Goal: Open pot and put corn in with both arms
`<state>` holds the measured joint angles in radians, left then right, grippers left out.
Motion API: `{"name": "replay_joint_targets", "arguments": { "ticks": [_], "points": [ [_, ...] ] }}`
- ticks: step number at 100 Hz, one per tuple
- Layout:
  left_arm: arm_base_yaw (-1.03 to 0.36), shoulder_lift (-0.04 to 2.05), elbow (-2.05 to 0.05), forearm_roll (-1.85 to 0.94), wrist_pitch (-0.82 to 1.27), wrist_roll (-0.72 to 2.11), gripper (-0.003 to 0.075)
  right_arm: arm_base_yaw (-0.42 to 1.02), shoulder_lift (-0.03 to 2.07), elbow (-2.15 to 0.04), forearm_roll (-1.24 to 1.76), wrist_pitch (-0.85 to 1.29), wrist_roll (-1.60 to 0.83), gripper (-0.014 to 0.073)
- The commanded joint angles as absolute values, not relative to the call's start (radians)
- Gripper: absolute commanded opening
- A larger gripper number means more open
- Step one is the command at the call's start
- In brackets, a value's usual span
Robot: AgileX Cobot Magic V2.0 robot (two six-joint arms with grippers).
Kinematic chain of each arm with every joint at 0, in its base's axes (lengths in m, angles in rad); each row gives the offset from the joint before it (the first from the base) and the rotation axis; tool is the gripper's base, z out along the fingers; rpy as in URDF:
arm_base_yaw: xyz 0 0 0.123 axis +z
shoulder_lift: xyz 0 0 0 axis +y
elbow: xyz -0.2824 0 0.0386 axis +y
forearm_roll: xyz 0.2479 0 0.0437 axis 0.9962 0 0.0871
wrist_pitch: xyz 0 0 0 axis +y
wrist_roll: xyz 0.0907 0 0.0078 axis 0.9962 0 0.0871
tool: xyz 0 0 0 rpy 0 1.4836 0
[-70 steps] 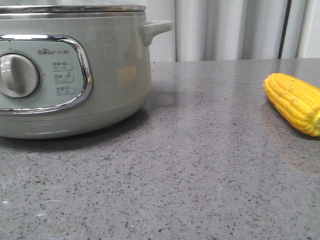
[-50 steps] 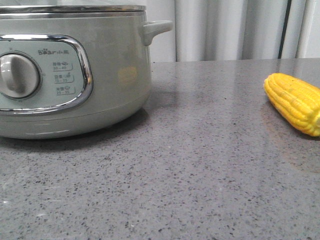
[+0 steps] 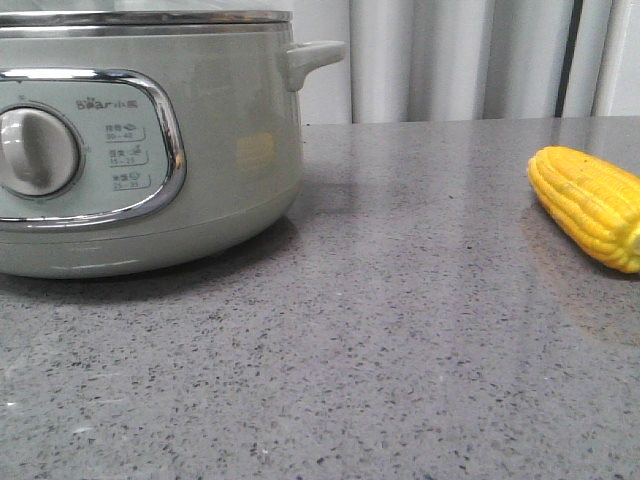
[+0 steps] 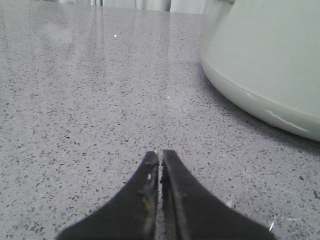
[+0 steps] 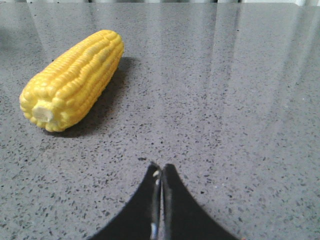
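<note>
Beside the closed right gripper [image 5: 160,172], apart: the corn [image 5: 75,77].

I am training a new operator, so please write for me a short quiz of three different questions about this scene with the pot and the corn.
1. True or false: the lid is already off the pot.
2. Multiple choice: the corn is A) inside the pot, B) lying on the countertop, C) held by a gripper.
3. Fill in: the left gripper and the right gripper both have jaws that are ____.

Key: 1 false; 2 B; 3 shut.
</note>
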<state>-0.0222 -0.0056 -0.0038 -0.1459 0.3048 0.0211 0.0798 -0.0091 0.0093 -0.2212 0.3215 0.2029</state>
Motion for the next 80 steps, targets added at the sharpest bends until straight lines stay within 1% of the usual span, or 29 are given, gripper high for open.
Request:
{"name": "replay_joint_targets", "arguments": {
  "ticks": [1, 13, 29, 34, 40, 46, 49, 54, 72, 80],
  "points": [
    [-0.020, -0.036, 0.023, -0.154, 0.235, 0.018, -0.0020, 0.078, -0.035, 0.029, -0.236, 0.272, 0.193, -0.0067],
    [-0.020, -0.036, 0.023, -0.154, 0.235, 0.018, -0.0020, 0.078, -0.035, 0.029, -0.360, 0.272, 0.193, -0.0067],
    [-0.020, -0.036, 0.023, -0.154, 0.232, 0.018, -0.0020, 0.078, -0.035, 0.029, -0.370, 0.264, 0.193, -0.0067],
    [-0.020, -0.036, 0.023, -0.176, 0.232, 0.018, -0.0020, 0.078, -0.035, 0.029, -0.372, 0.229, 0.193, -0.0067],
    [-0.020, -0.036, 0.023, -0.288, 0.217, 0.018, -0.0020, 0.078, -0.035, 0.029, -0.358, 0.112, 0.202, -0.0067],
    [-0.020, -0.036, 0.023, -0.541, 0.197, 0.018, -0.0020, 0.078, -0.035, 0.029, -0.248, -0.035, 0.269, -0.0067],
    [-0.020, -0.036, 0.023, -0.621, 0.189, 0.018, -0.0020, 0.078, -0.033, 0.029, -0.189, -0.113, 0.306, -0.0067],
    [-0.020, -0.036, 0.023, -0.694, 0.168, 0.018, -0.0020, 0.078, -0.033, 0.029, -0.089, -0.170, 0.321, -0.0067],
    [-0.020, -0.036, 0.023, -0.920, 0.098, 0.018, -0.0020, 0.078, -0.033, 0.027, 0.103, -0.090, 0.321, -0.0063],
    [-0.020, -0.036, 0.014, -0.963, 0.070, 0.018, -0.0020, 0.078, -0.033, 0.019, 0.225, -0.088, 0.323, -0.0063]
  ]
}}
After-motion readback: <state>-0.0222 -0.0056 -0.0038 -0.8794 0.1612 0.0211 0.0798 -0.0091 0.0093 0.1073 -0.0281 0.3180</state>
